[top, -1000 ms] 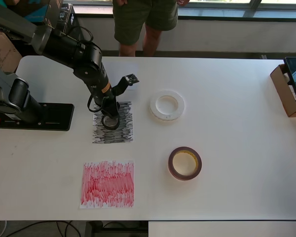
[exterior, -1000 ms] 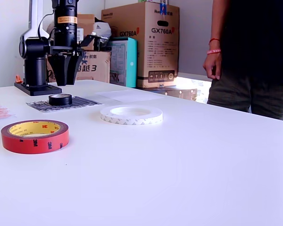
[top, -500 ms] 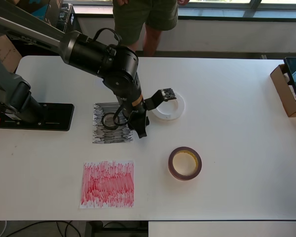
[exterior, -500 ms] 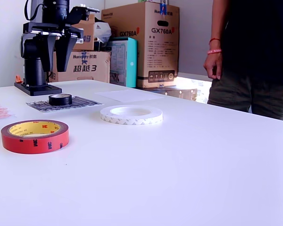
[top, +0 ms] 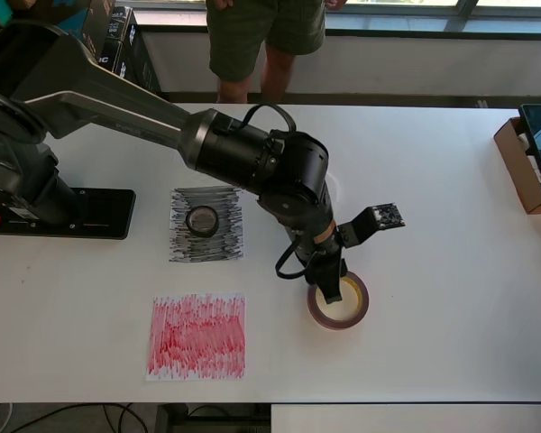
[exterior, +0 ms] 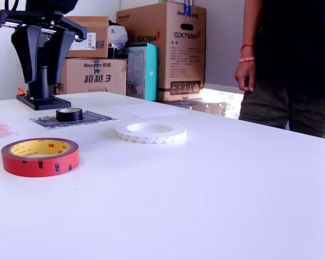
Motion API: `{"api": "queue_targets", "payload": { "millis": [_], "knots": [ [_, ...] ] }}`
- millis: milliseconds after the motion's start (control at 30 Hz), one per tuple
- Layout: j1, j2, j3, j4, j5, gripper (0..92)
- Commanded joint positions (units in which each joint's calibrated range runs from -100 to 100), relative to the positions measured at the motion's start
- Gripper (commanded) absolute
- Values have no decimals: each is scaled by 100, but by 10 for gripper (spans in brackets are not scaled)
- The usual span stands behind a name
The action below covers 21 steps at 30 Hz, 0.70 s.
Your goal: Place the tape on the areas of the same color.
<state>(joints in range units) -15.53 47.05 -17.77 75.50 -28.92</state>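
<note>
The gripper (exterior: 41, 54) is seen partly open and empty above the red tape roll (top: 338, 299), which lies on the table (top: 433, 225) well apart from the red patch (top: 197, 336). Beyond that roll, the small black roll (top: 202, 219) rests on the black patch (top: 206, 225). The white roll (exterior: 151, 132) is probably hidden under the arm in the overhead view.

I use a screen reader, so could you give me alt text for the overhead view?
The black arm's gripper hangs over the red tape roll on a white table. The small black roll lies on the black scribbled patch; the red patch is bare.

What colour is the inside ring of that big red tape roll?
Yellowish, with small red print, on the red tape roll; clearest in the exterior view.
</note>
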Motion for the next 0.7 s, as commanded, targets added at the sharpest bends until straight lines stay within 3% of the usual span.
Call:
{"api": "queue_targets", "payload": {
  "millis": [0,233,667],
  "knots": [
    [-24,225,-463,-62,-177,460],
    [-8,262,-463,-62,-341,658],
    [47,1207,-463,-79,-431,661]
  ]
}}
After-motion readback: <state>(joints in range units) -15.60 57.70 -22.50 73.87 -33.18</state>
